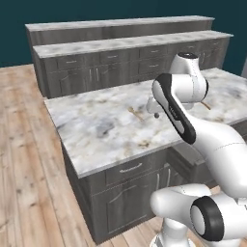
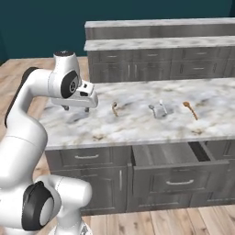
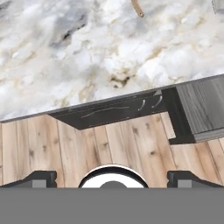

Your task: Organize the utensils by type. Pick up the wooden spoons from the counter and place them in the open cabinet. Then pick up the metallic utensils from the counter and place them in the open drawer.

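Two spoons, right base view: one wooden spoon (image 2: 114,109) lies on the counter (image 2: 137,126) left of centre; a second wooden spoon (image 2: 190,109) lies well apart, toward the right.
Metal pieces, right base view: small silver metallic utensils (image 2: 157,109) sit between the two spoons, too small to tell apart.
Drawer, right base view: open drawer (image 2: 176,172) pulled out below the counter edge, silver bar handle on its front, inside looks bare.
Gripper, right base view: gripper (image 2: 75,109) hangs over the counter's left part, left of the nearer spoon, touching nothing.
Left base view: the arm covers much of the counter (image 1: 96,125); one spoon handle (image 1: 135,114) shows just left of the gripper (image 1: 155,114).
Hand view: finger tips (image 3: 40,178) spread wide at the bottom corners, nothing between them; marble counter (image 3: 87,57) above, wooden floor (image 3: 87,148) below, spoon end (image 3: 138,8) at the top edge, drawer (image 3: 203,109) at right.
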